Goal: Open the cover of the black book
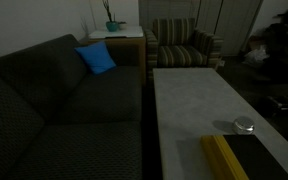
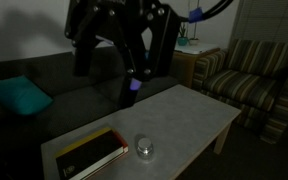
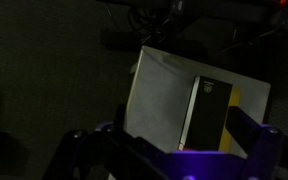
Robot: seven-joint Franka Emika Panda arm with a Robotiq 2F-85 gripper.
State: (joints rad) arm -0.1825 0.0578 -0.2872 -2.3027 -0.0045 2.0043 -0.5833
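We see black book point(image 2: 92, 153) shut, lower left on bench point(image 2: 189, 110); gripper point(image 2: 132, 97) hovers upper centre, jaws wide, empty. We'd hook cover point(image 3: 209, 115) at its free edge, lift slowly.

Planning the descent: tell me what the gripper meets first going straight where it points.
Likely the black book, or the table beside it; depth is unclear. Nothing else shows below the gripper.

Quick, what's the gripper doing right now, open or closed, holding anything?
Gripper: open, holding nothing, up above the black book.
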